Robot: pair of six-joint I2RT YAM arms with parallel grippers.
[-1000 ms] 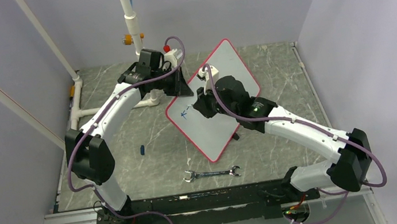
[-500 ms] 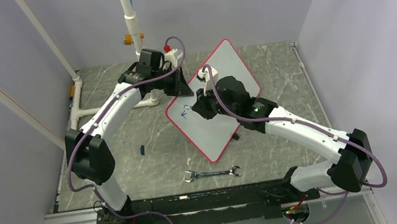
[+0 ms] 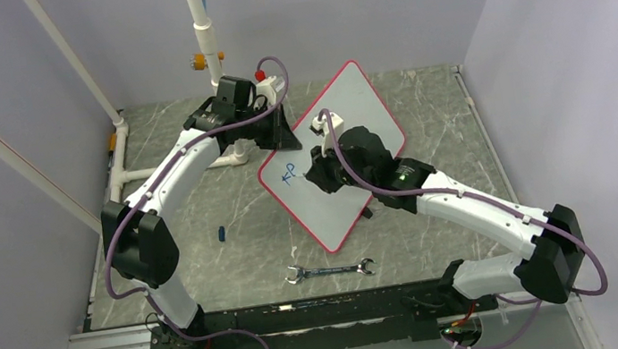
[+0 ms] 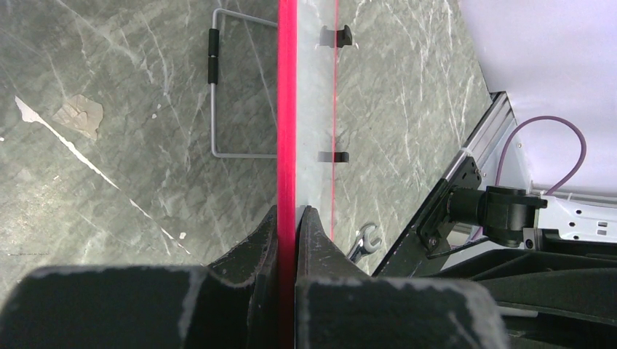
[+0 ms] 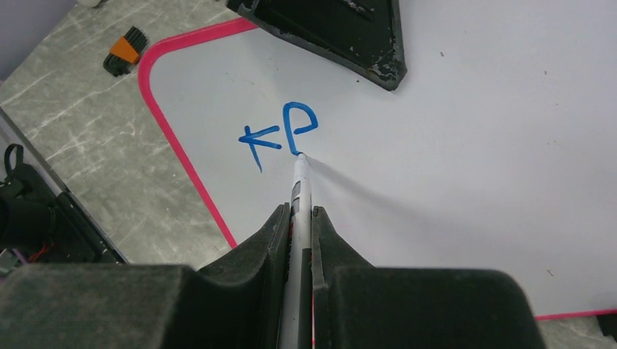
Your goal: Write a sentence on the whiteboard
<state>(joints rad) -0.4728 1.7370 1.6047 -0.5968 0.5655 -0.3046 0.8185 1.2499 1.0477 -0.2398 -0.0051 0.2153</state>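
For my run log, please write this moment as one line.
left hand: shut on whiteboard rim | right hand: shut on marker, tip at sentence | sentence: two blue letters

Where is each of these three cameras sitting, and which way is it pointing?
Top view: high above and behind the arm bases, looking down on the table; both arms show whole, reaching to the whiteboard.
Left wrist: on the left arm, looking along the board's red edge, which the left gripper clamps.
Right wrist: on the right arm, looking down the marker at the blue letters; the right gripper holds the marker.
Shared: top and left wrist views both show the wrench.
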